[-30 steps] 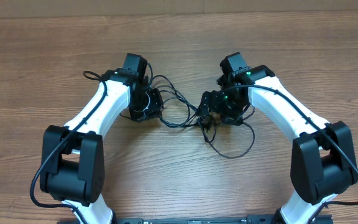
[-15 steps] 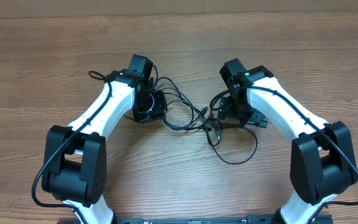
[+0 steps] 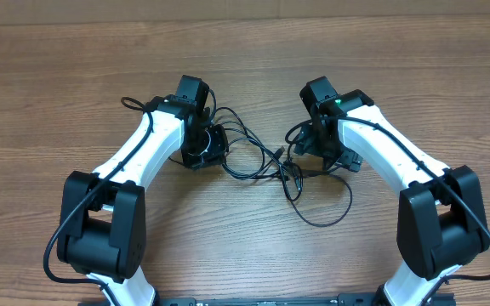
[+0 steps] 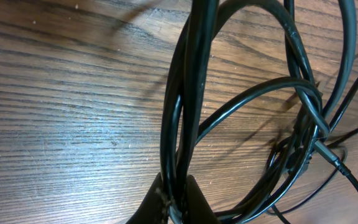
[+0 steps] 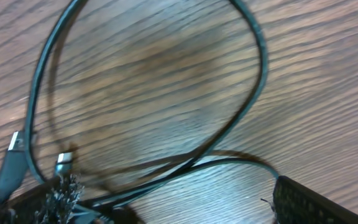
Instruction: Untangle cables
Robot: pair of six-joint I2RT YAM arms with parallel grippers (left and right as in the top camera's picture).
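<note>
- The cables (image 3: 258, 160) lie in a loose tangle on the wooden desk (image 3: 245, 59), in the middle between the two arms, reaching from one gripper to the other.
- The left gripper (image 3: 202, 149) sits at the tangle's left end, pressed together on the cables. In its wrist view the fingertips (image 4: 199, 210) pinch a few black strands side by side.
- From that pinch the strands rise and fan into overlapping loops just above the wood grain, crossing one another at the right of the wrist view.
- The right gripper (image 3: 317, 155) is at the tangle's right end with its fingers (image 5: 303, 199) spread wide. One strand crosses the gap between them, not pinched.
- A silver-tipped plug (image 5: 65, 163) lies on the desk just beside the other finger of that gripper.
- One wide loop (image 3: 326, 208) trails toward the near side, lying flat beside the right forearm.
- A broad strip of wood runs beyond both grippers up to the desk's far edge (image 3: 245, 19).
- More open wood lies outside each elbow and between the two arm bases.
</note>
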